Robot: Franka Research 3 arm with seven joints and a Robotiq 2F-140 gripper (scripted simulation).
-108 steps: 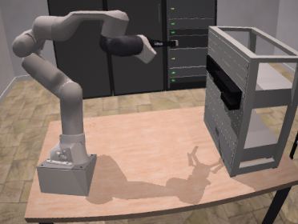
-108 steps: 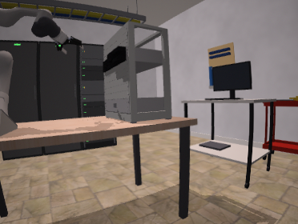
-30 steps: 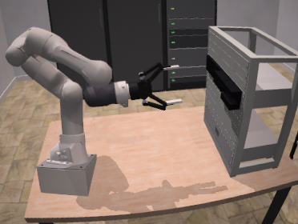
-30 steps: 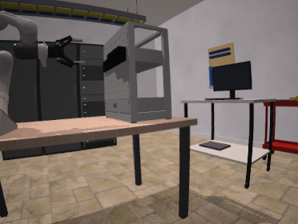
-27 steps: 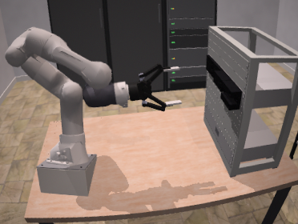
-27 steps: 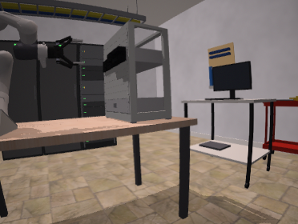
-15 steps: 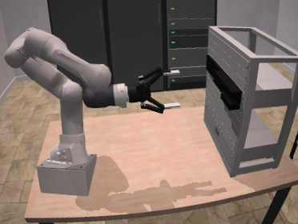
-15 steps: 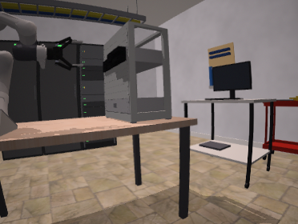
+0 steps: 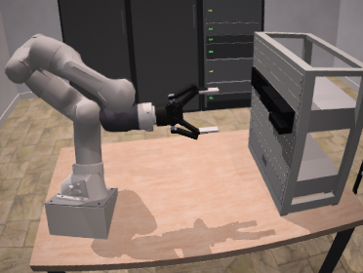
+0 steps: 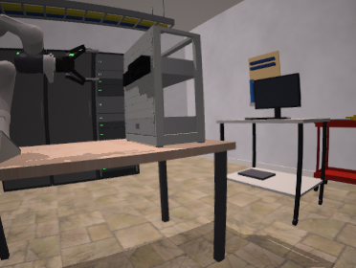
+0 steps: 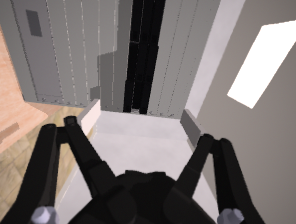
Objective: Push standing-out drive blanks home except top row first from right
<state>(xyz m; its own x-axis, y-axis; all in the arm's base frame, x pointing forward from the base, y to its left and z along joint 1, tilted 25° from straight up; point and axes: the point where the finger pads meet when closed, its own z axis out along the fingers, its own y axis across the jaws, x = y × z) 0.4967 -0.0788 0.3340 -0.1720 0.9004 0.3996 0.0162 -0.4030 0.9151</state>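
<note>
Fingers (image 9: 211, 90) spread wide, empty, well short of rack (image 9: 293, 141) on desk (image 9: 195, 195). Dark chassis (image 9: 273, 104) high on front; proud blanks probably stiff, latching: press squarely, gently, never grip.

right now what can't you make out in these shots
- Which blanks stand out: the chassis is one dark band in the top view, seen at an angle and too small to count rows.
- Chassis front in the exterior view: too small and dark, seen nearly edge on.
- Wrist view: the chassis shows only as a dark strip, cut off by the top edge.
- The end effector is open and empty, short of the rack.
</note>
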